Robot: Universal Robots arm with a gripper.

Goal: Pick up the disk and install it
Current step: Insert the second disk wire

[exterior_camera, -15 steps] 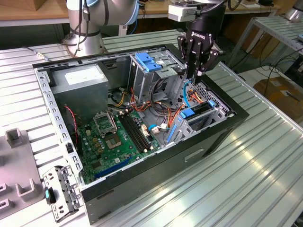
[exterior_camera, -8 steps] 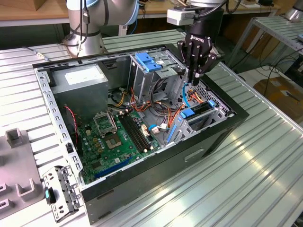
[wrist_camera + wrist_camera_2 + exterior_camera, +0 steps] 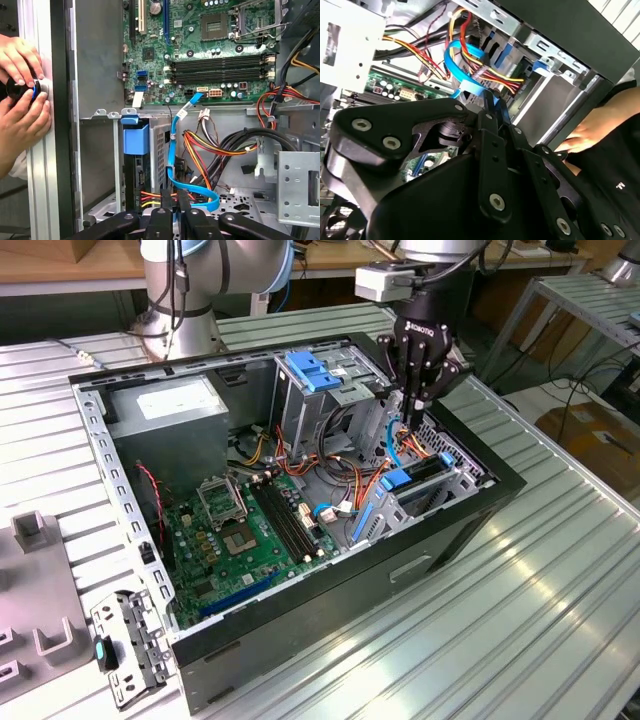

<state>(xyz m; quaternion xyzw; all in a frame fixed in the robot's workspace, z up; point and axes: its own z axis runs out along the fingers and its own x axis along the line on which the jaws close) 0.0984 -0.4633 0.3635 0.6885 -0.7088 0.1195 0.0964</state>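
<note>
- Hand [image 3: 418, 405]: over the open computer case [image 3: 480, 502], black fingers [image 3: 170, 207] drawn nearly together, most likely the blue cable between them.
- Disk [image 3: 136, 139]: seated in the drive bay with its blue rail outward, just beside the fingertips and cable bundle [image 3: 200, 150].
- A person's hands [image 3: 22, 100]: on the table [image 3: 560, 580] rail by the case.

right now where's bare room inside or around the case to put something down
Free: the ribbed table on the exterior view's right of the case, and the strip in front of it. Crowded: the drive cage corner under the gripper, tangled with cables, and the motherboard.
</note>
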